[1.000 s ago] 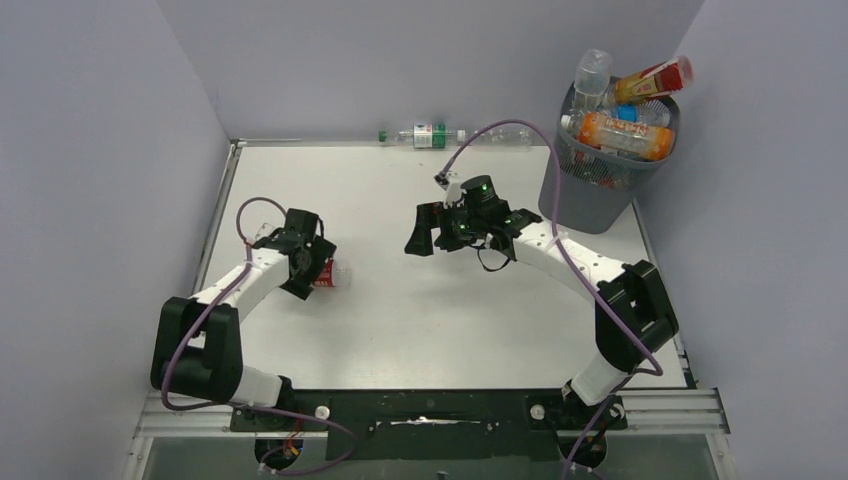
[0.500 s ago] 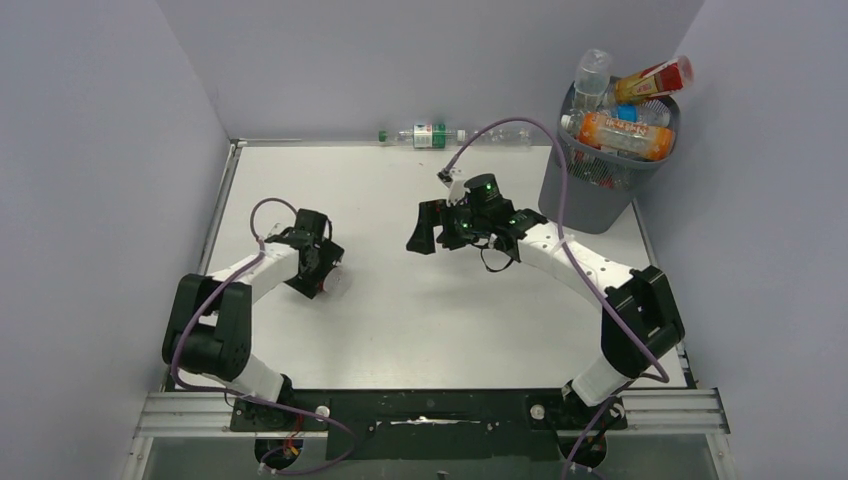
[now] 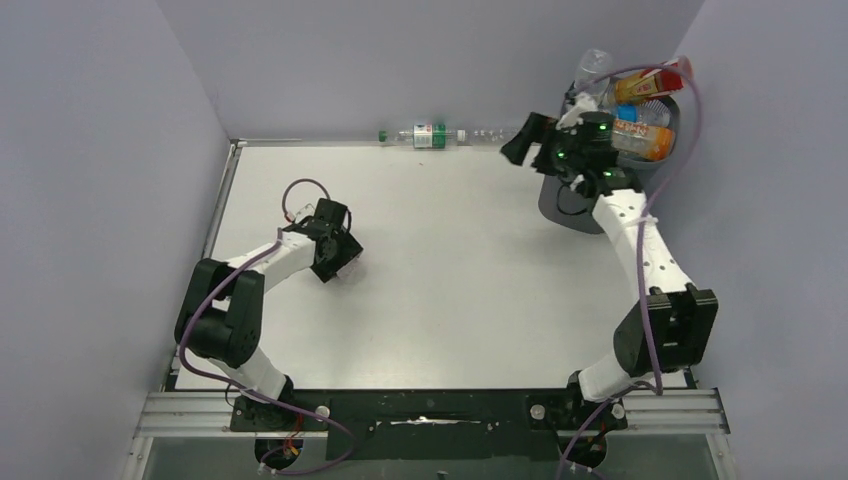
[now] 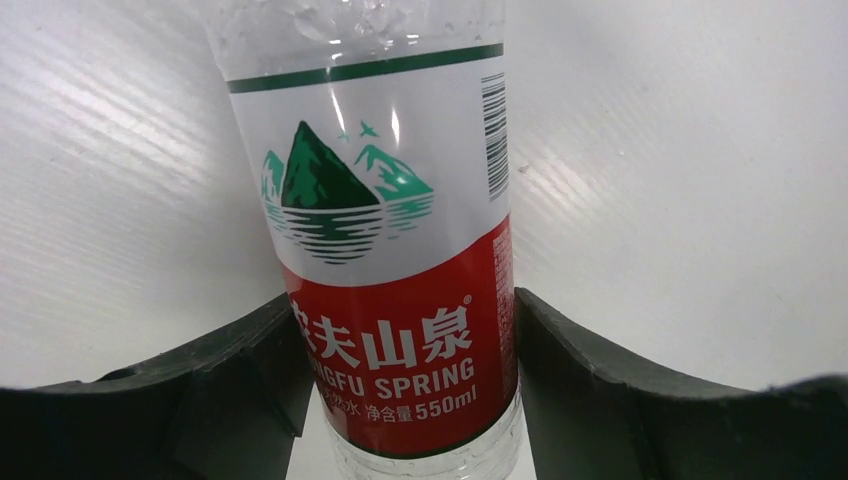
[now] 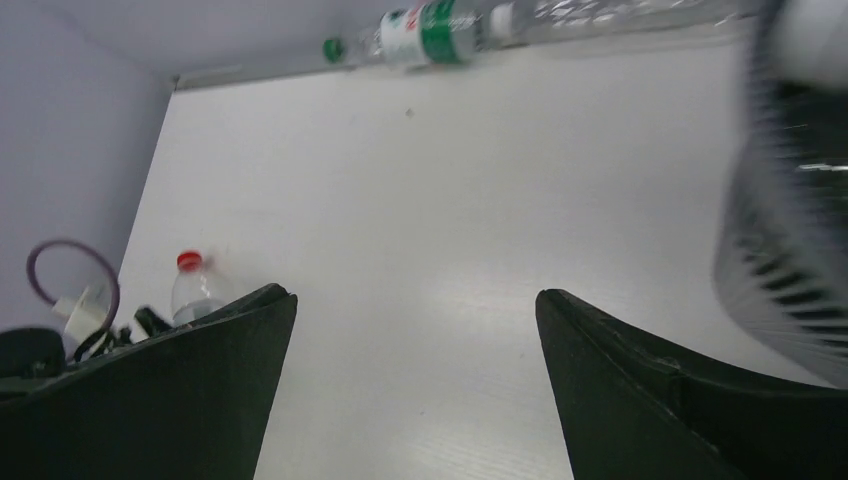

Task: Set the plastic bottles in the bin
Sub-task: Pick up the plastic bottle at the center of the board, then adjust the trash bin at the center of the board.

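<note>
My left gripper [image 4: 405, 300] is closing on a clear bottle [image 4: 385, 250] with a red and white label, its jaws on either side but not yet gripping it, low over the table at left centre [image 3: 335, 255]. The same bottle's red cap shows in the right wrist view [image 5: 189, 262]. My right gripper [image 3: 522, 140] is open and empty, raised at the back right beside the bin [image 3: 580, 200]. The dark mesh bin holds several bottles piled above its rim, among them an orange one [image 3: 640, 140]. A clear green-labelled bottle [image 3: 430, 134] lies along the back edge, also in the right wrist view [image 5: 430, 20].
Grey walls close in the table at the left, back and right. The bin's mesh wall [image 5: 790, 240] fills the right side of the right wrist view. Purple cables loop over both arms.
My right arm has swung from the table's middle up to the back right next to the bin, still open. My left gripper has shifted a little right and farther in around the bottle.
</note>
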Controlling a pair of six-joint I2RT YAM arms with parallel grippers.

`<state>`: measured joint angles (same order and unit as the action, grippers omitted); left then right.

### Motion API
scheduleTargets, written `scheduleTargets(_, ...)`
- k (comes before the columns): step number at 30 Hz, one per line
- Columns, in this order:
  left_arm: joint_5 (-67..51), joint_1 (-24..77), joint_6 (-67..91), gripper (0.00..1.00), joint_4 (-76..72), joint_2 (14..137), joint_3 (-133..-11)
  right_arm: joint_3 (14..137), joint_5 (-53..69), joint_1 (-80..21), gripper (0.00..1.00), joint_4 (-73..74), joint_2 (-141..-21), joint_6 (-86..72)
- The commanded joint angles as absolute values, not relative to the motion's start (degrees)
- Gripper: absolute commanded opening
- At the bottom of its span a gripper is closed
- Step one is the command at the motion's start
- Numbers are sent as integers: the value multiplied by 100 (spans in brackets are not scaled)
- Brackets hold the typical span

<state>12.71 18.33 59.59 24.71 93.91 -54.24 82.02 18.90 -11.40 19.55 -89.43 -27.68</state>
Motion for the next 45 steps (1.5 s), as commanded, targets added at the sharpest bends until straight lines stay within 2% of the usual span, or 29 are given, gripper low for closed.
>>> scheduleTargets(1,1215,2061,5279,64,2064,9462,-5809,8627,1481,-201,95,1737,-8227,-2916)
scheduleTargets(8,611,2304,4582,64,1328,9453,-5828,9087,1923,1008,94,1718,-8420,-3052)
scheduleTargets(18,-113,2347,3942,63,842,9530,-6150,9390,1980,1213,93,1775,-8695,-2936)
scheduleTargets(23,-302,2347,3917,63,698,9561,-6150,9100,1885,1169,92,1832,-8531,-2856)
scheduleTargets(37,-535,2424,3857,62,565,9700,-6293,9114,477,1226,92,3157,-8331,-2415)
scheduleTargets(39,-564,2432,3858,62,539,9736,-6293,9138,267,1229,90,3278,-8367,-2326)
scheduleTargets(41,-577,2442,3855,62,531,9761,-6312,9167,130,1237,83,3374,-8417,-2236)
scheduleTargets(45,-606,2457,3836,62,532,9799,-6324,9272,-258,1350,83,3601,-8504,-2105)
